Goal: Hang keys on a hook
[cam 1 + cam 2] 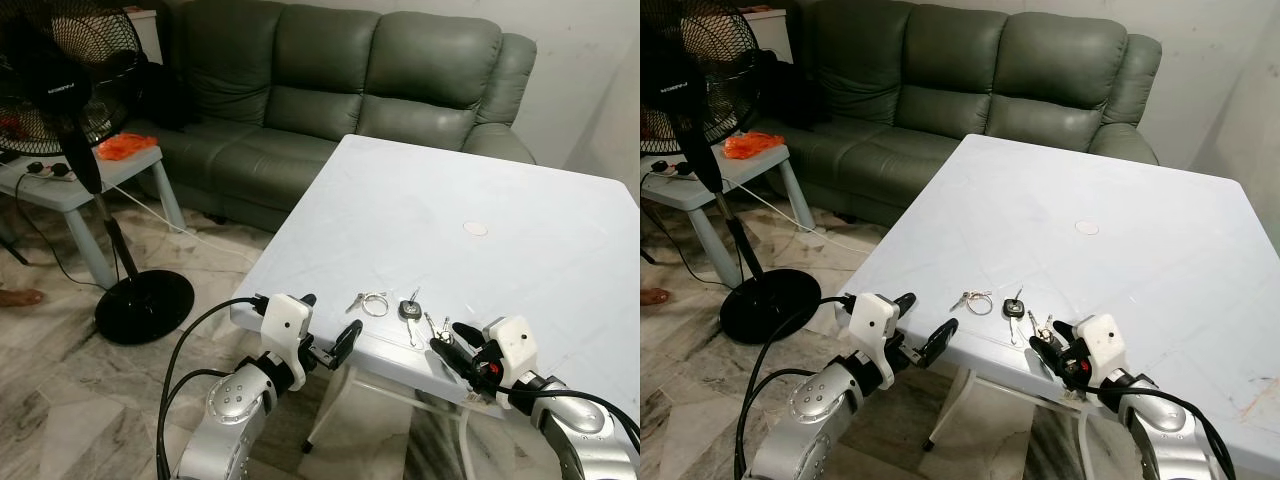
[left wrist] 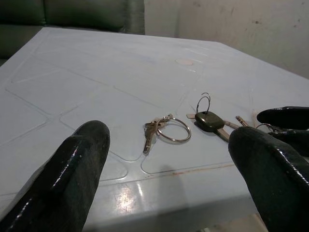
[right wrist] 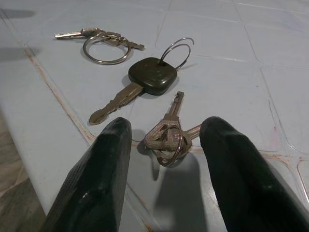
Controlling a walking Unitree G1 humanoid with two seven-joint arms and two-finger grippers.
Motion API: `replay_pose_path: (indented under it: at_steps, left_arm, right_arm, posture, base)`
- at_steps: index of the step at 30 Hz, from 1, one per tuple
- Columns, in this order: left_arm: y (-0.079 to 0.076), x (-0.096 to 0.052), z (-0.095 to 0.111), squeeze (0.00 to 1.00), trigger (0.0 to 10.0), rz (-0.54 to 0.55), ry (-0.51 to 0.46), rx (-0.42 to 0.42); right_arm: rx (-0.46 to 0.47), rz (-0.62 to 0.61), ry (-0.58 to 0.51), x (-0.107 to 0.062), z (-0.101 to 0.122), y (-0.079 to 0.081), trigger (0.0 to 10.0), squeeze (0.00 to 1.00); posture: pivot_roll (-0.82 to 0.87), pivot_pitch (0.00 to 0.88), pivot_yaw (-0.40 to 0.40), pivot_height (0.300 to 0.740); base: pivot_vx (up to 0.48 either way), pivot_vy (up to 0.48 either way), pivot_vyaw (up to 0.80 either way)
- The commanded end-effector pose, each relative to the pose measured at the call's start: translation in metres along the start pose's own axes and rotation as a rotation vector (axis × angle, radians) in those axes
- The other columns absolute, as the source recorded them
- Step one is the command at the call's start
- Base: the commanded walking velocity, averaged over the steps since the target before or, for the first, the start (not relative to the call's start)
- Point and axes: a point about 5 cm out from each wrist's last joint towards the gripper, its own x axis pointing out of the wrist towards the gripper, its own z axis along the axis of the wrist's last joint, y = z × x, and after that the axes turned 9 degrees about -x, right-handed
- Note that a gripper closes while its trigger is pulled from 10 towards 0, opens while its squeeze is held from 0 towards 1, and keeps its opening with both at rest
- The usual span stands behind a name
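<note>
right gripper [image 3: 166, 159] spread, fingers astride silver key bunch [image 3: 166, 137] at table [image 1: 520, 215] near edge, contact unclear | black-head key [image 3: 145, 82] just beyond | ring keys [image 1: 370, 302] further left | left gripper [image 1: 330, 325] spread, off the edge

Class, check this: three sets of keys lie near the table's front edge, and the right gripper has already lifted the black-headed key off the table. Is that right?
Not quite. The black-headed key lies flat on the table, untouched. The right gripper is open, its fingers either side of the small bunch of keys nearest the edge, as the right wrist view shows. Three sets near the front edge is correct.
</note>
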Motion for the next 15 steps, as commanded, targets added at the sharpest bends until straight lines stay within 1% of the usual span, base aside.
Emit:
replay_pose_path:
  at_steps: [1, 2, 15]
  left_arm:
    - [-0.0033, 0.0006, 0.0018, 0.0, 10.0, -0.007, -0.002, 0.011]
    - [-0.0034, 0.0006, 0.0017, 0.0, 10.0, -0.006, -0.002, 0.011]
    - [-0.0039, 0.0009, 0.0022, 0.0, 10.0, -0.008, -0.005, 0.013]
  right_arm:
    - [-0.029, 0.009, 0.015, -0.0032, -0.0001, -0.0039, 4.3, 0.0]
    - [-0.031, 0.014, 0.013, -0.0039, -0.0002, -0.004, 0.0, 0.0]
    - [-0.035, 0.018, 0.022, -0.0081, -0.0026, -0.0039, 0.0, 0.0]
  posture:
    - [0.02, 0.0, -0.053, 0.74]
    - [0.02, 0.0, -0.054, 0.74]
    - [0.01, 0.0, -0.053, 0.74]
  base:
    - [0.0, 0.0, 0.0]
    - [0.0, 0.0, 0.0]
    - [0.0, 0.0, 0.0]
